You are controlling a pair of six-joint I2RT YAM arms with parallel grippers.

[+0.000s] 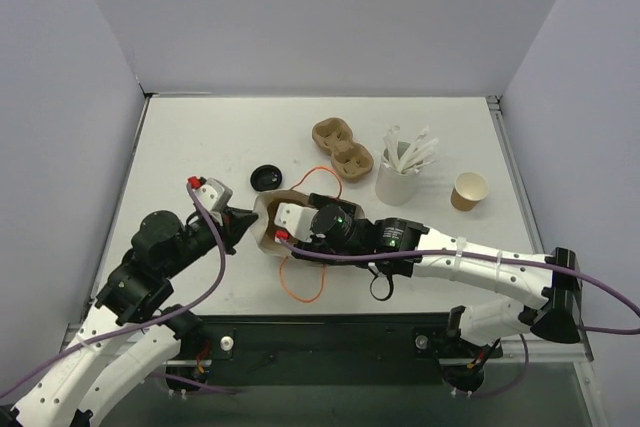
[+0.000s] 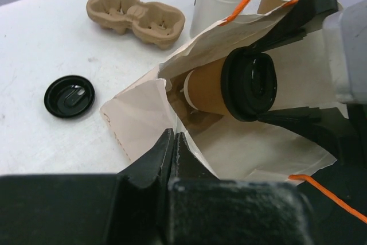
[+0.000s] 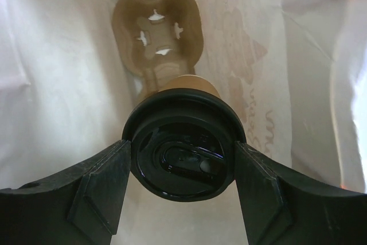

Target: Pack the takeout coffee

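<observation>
**Top external.**
- Paper bag (image 1: 266, 219), near the table's front edge, between the two arms.
- Left gripper (image 1: 238, 219) at the bag's 9 o'clock side, jaws together on the bag's edge.
- Right gripper (image 1: 292, 217) enters from 3 o'clock and is sunk in the bag's mouth. Its load is hidden here.
- Second kraft cup (image 1: 469, 190), unlidded, stands well apart at 3 o'clock, beside the white cup of sticks (image 1: 398, 177).
- Spare carrier (image 1: 342, 147) and loose black lid (image 1: 265, 176) lie at 12 o'clock of the bag.

**Left wrist.**
- Left fingers pinched shut on the bag's lower lip, holding the mouth agape.
- Takeout coffee (image 2: 207, 89), a kraft cup with a black lid, sits inside the mouth.
- Its long axis runs 3 to 9 o'clock, lid at 3 and base leading inward.
- Right fingers (image 2: 298, 12) clamp it at the lid end.

**Right wrist.**
- Coffee seen end-on, lid towards the lens, gripped on both flanks at 9 and 3 o'clock.
- A carrier in the bag (image 3: 157, 27) lies deeper in the bag, at 12 o'clock of the cup.
- The cup's base points at the carrier. Whether they touch cannot be told.
- Judgement: the right arm alone carries the cup. The coming move turns on keeping the cup's axis aimed at a carrier pocket.
</observation>
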